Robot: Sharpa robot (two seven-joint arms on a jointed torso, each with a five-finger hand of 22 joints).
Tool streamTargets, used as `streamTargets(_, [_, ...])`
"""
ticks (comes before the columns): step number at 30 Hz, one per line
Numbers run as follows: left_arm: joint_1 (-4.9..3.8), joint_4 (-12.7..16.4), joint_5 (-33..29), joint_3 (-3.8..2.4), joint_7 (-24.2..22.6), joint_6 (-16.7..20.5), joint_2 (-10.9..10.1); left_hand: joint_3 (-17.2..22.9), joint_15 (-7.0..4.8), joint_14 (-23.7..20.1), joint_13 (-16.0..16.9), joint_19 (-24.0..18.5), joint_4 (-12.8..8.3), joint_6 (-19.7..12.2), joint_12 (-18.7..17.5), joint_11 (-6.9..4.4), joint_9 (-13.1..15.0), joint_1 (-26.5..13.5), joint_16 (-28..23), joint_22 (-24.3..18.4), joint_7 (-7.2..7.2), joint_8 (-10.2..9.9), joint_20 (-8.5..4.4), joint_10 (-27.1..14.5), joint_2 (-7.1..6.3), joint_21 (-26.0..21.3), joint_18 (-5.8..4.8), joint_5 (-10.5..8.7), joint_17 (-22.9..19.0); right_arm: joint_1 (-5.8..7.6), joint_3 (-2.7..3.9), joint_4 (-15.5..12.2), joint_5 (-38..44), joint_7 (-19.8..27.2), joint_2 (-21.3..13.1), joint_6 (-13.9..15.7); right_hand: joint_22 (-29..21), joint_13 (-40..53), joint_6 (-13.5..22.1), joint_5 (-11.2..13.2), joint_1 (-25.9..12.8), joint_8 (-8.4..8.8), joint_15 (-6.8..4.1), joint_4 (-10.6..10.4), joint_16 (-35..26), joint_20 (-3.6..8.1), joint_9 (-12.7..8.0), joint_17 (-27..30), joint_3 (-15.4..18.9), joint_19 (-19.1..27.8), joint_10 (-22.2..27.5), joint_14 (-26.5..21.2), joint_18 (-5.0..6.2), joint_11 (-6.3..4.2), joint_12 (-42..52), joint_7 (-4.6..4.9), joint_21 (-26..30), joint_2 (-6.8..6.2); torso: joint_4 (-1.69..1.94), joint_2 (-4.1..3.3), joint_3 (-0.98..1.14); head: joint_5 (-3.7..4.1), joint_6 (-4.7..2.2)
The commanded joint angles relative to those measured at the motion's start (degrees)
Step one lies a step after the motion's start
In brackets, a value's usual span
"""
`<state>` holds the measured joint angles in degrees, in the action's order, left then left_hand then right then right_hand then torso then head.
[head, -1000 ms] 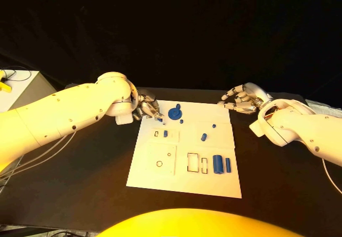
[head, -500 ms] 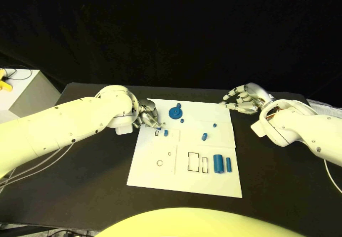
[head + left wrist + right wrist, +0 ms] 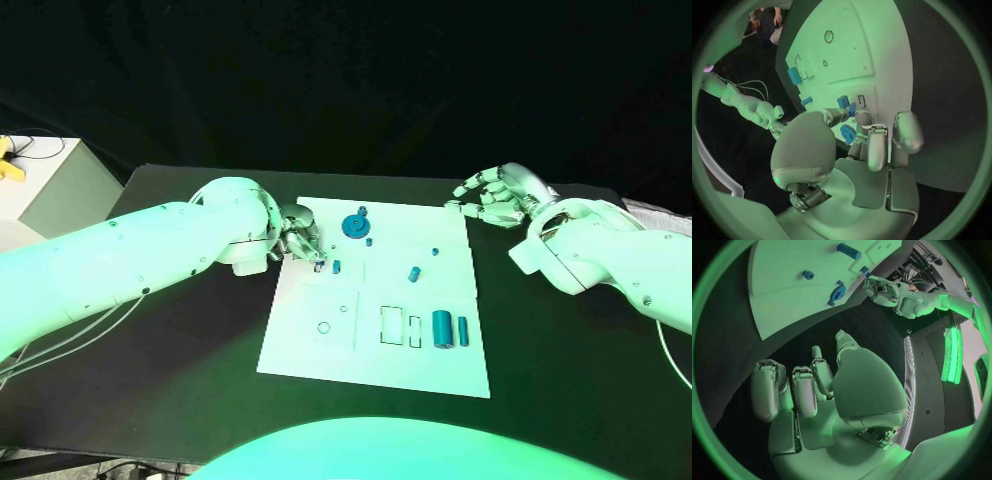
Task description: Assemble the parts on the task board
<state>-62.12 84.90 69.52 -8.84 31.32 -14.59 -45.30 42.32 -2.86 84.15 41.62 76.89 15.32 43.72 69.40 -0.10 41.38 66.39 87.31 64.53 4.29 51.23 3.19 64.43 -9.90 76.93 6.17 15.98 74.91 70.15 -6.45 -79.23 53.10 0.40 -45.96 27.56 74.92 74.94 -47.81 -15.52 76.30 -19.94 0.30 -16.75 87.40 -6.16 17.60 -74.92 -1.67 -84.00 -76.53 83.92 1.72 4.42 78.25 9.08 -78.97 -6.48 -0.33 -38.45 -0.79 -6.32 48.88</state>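
While the task board (image 3: 378, 340) lies flat on the black table (image 3: 173, 360), the left hand (image 3: 300, 240) holds its bunched fingers over the board's near-left edge beside a small blue part (image 3: 336, 266). Off the board's far-right corner, the right hand (image 3: 495, 198) hangs with fingers curled, holding nothing.

Prob. a robotics lab/test rig: black table (image 3: 173, 360) w/ black backdrop, white task board (image 3: 382, 350), loose cables (image 3: 58, 330), white cabinet (image 3: 51, 185) at side.

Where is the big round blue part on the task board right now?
In the head view, the round blue part lies near the far edge of the task board, just right of the left hand.
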Motion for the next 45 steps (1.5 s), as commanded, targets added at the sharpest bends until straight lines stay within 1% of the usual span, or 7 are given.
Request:
streamTargets(1, [0.06, 0.32, 0.84, -0.01, 0.48, -0.50, -0.13, 11.68, -0.44, 4.09, 0.07, 0.39, -11.45, 0.35, 0.34, 0.11, 0.05, -0.43, 0.27, 0.05, -0.06, 0.25, -0.06, 0.43, 0.37, 0.17, -0.86, 0.15, 10.30, -0.04, 0.02, 0.07, -0.33, 1.72, 0.00, 1.16, 8.83, 2.54, 0.52, -0.20, -0.07, -0.30, -0.30, 0.16, -0.28, 0.43, 0.06, -11.12, -0.19, -2.22, 0.54, 4.86, 0.83, 0.01, -0.47, 0.06, 0.52, 0.37, 0.00, -0.01, -0.01, -0.07, 0.12])
streamTargets(10, [0.42, 0.40, 1.51, -0.02, 0.56, -1.26, -0.13, 11.76, -0.46, 4.06, -0.04, 0.36, -11.49, 0.38, 0.28, 0.09, 0.04, -0.46, 0.22, -0.02, -0.08, 0.25, -0.08, 0.40, 0.32, 0.14, -0.84, 0.15, 10.21, -0.15, 0.02, 0.36, -1.35, 3.22, 0.11, 2.21, 0.98, -4.61, 1.35, -1.01, 0.42, -0.74, -0.49, 0.16, -6.46, 0.61, 0.15, -4.24, -0.98, 2.15, 7.09, 2.47, 3.42, -0.09, -7.36, 0.03, 14.67, 0.50, -0.03, -0.05, -0.02, -0.12, 0.30])
streamTargets(17, [0.93, -0.04, 2.21, -0.02, 0.36, -1.43, 0.15, 11.76, -0.46, 4.06, -0.04, 0.36, -11.49, 0.38, 0.28, 0.09, 0.04, -0.46, 0.22, -0.02, -0.08, 0.25, -0.08, 0.40, 0.32, 0.14, -0.84, 0.15, 10.21, -0.20, 0.02, 0.67, -2.79, 4.82, 0.10, 2.83, -24.35, -28.09, 2.95, -1.59, 1.11, -1.62, 0.17, 0.15, -34.54, 0.04, 0.36, 20.76, -3.27, 12.64, 23.27, -9.26, 8.80, 0.42, -28.91, 0.60, 55.31, 0.20, -0.04, -0.04, -0.04, 0.00, 0.42])
streamTargets(24, [1.14, 0.03, 2.57, -0.04, 0.29, -1.65, 0.04, 11.87, -0.47, 4.07, -0.01, 0.37, -11.55, 0.41, 0.27, 0.07, 0.02, -0.49, 0.22, -0.01, -0.09, 0.23, -0.10, 0.45, 0.27, 0.15, -0.85, 0.14, 10.21, -0.35, 0.02, 1.13, -4.30, 5.99, 0.18, 3.35, -33.76, -40.02, 3.41, -1.84, 1.74, -2.11, 1.45, 0.17, -50.53, -1.34, 0.10, 29.06, -7.54, 14.65, 24.16, -15.12, 8.65, 1.59, -40.28, 1.52, 65.38, -0.67, 0.02, -0.01, -0.03, -0.02, 0.56])
streamTargets(31, [1.19, 0.04, 2.87, -0.04, 0.26, -1.88, 0.03, 11.95, -0.48, 4.06, -0.10, 0.36, -11.60, 0.43, 0.21, 0.06, 0.01, -0.51, 0.20, -0.04, -0.10, 0.22, -0.11, 0.42, 0.23, 0.13, -0.84, 0.13, 10.18, -0.45, 0.02, 1.41, -5.95, 7.17, 0.25, 2.94, -46.11, -55.94, 4.18, -1.85, 1.29, -1.80, 4.56, 0.35, -67.49, -4.78, -0.95, 37.19, -11.69, 19.57, 23.19, -20.89, 8.79, 4.02, -53.62, 3.55, 75.48, -2.46, 0.00, 0.00, -0.04, -0.03, 0.67])
streamTargets(39, [1.20, -0.06, 3.34, -0.05, 0.23, -1.78, 0.06, 11.95, -0.48, 4.06, -0.10, 0.36, -11.60, 0.43, 0.21, 0.06, 0.01, -0.51, 0.20, -0.04, -0.10, 0.22, -0.11, 0.42, 0.23, 0.13, -0.84, 0.13, 10.18, -0.48, 0.02, 1.64, -7.60, 8.43, 0.32, 2.65, -56.03, -64.65, 4.29, -1.94, 1.59, -0.15, 6.15, 0.61, -76.24, -6.40, -2.76, 44.09, -13.69, 23.72, 22.39, -23.00, 8.78, 5.10, -57.72, 4.21, 75.41, -3.03, 0.02, 0.00, -0.01, -0.04, 0.70])
streamTargets(45, [1.20, -0.09, 3.76, -0.05, 0.22, -1.73, 0.08, 12.03, -0.49, 4.07, -0.08, 0.37, -11.64, 0.45, 0.20, 0.05, 0.00, -0.52, 0.21, -0.02, -0.11, 0.21, -0.12, 0.45, 0.19, 0.14, -0.84, 0.12, 10.20, -0.50, 0.02, 1.69, -8.09, 8.88, 0.34, 2.72, -57.19, -65.62, 4.32, -1.95, 1.61, 0.09, 6.27, 0.65, -76.94, -6.54, -2.98, 44.85, -13.86, 23.85, 22.34, -22.94, 8.78, 5.21, -57.96, 4.31, 75.39, -3.12, -0.01, -0.02, -0.01, -0.04, 0.76])
